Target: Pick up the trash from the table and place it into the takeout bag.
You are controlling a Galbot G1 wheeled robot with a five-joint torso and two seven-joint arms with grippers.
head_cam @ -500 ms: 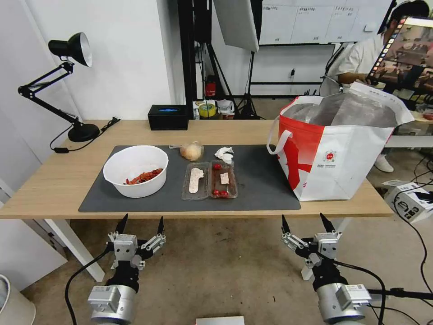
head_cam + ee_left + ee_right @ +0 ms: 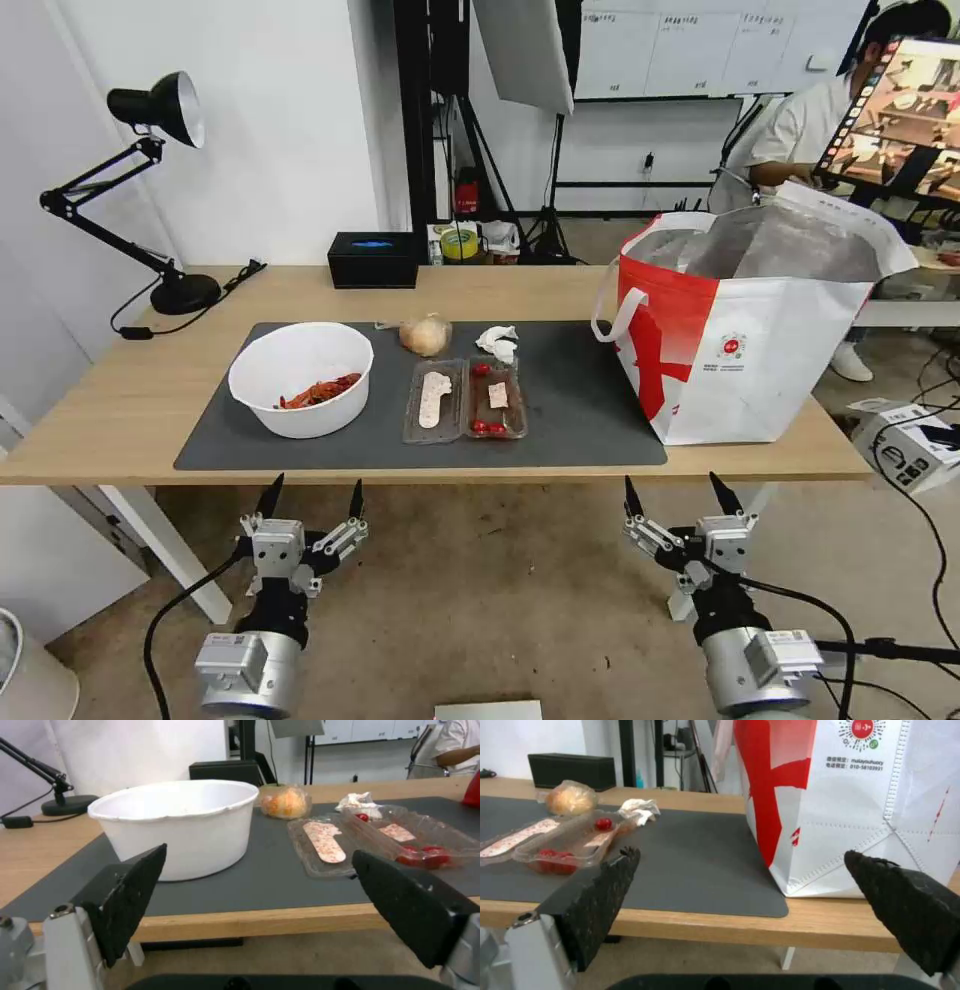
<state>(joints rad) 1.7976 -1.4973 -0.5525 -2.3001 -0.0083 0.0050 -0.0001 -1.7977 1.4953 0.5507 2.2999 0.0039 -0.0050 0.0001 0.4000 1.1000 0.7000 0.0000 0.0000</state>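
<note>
On the table (image 2: 120,400) lies a dark grey mat with the trash: a white bowl (image 2: 300,378) (image 2: 180,825) holding red scraps, a clear clamshell tray (image 2: 465,398) (image 2: 385,840) (image 2: 555,840) with tomatoes, a tan wrapped lump (image 2: 425,334) (image 2: 285,801) (image 2: 572,798) and a crumpled tissue (image 2: 498,342) (image 2: 640,809). The red-and-white takeout bag (image 2: 750,330) (image 2: 855,795) stands open at the table's right end. My left gripper (image 2: 312,492) (image 2: 257,888) is held open in front of the table's edge, before the bowl. My right gripper (image 2: 680,490) (image 2: 740,888) is held open in front of the edge near the bag.
A black desk lamp (image 2: 150,180) stands at the table's back left and a black box (image 2: 372,260) at the back middle. A person sits behind the bag. Cables and a white box (image 2: 905,430) lie on the floor at the right.
</note>
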